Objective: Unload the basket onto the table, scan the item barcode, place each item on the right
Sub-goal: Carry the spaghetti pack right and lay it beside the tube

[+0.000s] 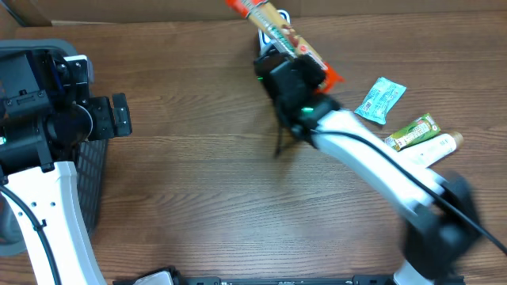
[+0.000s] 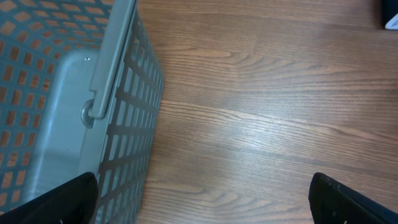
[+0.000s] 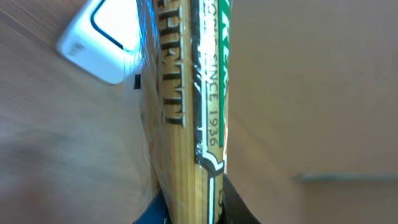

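Spaghetti packet point(image 1: 279, 30) is clenched in the right gripper point(image 1: 297, 79) at the table's far edge. Its long axis runs just beside a white device point(image 3: 93, 43), probably the scanner. The left gripper point(image 1: 119, 115) hangs released, well apart.

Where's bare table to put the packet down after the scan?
Biggest bare patch: table between basket and right arm, through to the front edge. Back left of the packet is bare too. Crowded: far right, with sachet, green tube and white tube; right hand holds the packet at back centre.
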`<state>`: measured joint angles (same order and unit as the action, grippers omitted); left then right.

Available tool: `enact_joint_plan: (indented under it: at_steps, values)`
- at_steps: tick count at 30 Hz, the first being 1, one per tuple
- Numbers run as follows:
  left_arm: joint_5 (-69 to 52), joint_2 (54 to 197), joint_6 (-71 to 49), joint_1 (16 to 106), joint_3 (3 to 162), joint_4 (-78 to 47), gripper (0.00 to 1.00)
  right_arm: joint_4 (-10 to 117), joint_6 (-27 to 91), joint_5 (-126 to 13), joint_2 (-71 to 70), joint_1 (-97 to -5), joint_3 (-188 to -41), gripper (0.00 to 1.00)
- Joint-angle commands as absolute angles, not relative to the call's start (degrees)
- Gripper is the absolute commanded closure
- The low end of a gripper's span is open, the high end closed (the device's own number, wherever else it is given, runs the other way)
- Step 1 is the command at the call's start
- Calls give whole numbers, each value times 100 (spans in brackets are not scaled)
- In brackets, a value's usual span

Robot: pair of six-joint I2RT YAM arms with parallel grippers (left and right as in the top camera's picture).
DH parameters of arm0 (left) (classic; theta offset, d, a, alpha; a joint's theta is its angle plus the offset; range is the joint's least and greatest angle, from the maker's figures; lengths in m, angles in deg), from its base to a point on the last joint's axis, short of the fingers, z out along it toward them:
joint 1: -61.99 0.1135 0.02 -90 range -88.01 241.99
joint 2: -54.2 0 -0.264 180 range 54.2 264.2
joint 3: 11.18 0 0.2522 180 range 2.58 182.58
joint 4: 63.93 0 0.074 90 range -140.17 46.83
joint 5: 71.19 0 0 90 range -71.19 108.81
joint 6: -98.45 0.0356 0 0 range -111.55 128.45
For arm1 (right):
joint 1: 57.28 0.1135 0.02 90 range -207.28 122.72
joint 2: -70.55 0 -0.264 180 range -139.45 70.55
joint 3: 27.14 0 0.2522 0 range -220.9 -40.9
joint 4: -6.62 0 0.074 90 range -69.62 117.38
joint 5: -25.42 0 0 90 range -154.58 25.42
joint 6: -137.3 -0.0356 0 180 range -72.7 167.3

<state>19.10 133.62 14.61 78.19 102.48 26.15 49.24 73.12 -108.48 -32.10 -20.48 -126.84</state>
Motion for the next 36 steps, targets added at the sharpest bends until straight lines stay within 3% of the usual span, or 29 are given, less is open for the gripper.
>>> enact_joint_plan:
  at_steps: [1, 6, 11, 17, 25, 26, 27, 34, 36]
  values:
    - [1926, 13360, 1550, 7808, 10291, 2612, 0, 5886, 4340, -9403, -1519, -2509, -12937, 96]
    - [1926, 13360, 1550, 7808, 10291, 2612, 0, 8006, 1575, -8904, -310, -3917, -12937, 96]
    - [1926, 13360, 1550, 7808, 10291, 2615, 0, 8970, 458, -8640, -362, -5064, -12758, 96]
    - [1926, 13360, 1552, 7808, 10291, 2612, 0, 8369, -102, -7654, -808, -5700, -11674, 96]
    - [1926, 13360, 1552, 7808, 10291, 2612, 1, 6832, -222, -7042, -1776, -5768, -10670, 96]
    - [1926, 13360, 1550, 7808, 10291, 2615, 1, 6764, -213, -7047, -1886, -5768, -10670, 92]
    - [1926, 13360, 1552, 7808, 10291, 2615, 0, 6679, -196, -7044, -1978, -5768, -10670, 69]
    - [1926, 13360, 1550, 7808, 10291, 2612, 1, 6574, 790, -6638, -1910, -5768, -10933, 28]
    - [1926, 13360, 1552, 7808, 10291, 2612, 0, 6683, 974, -6489, -1822, -5768, -11060, 24]
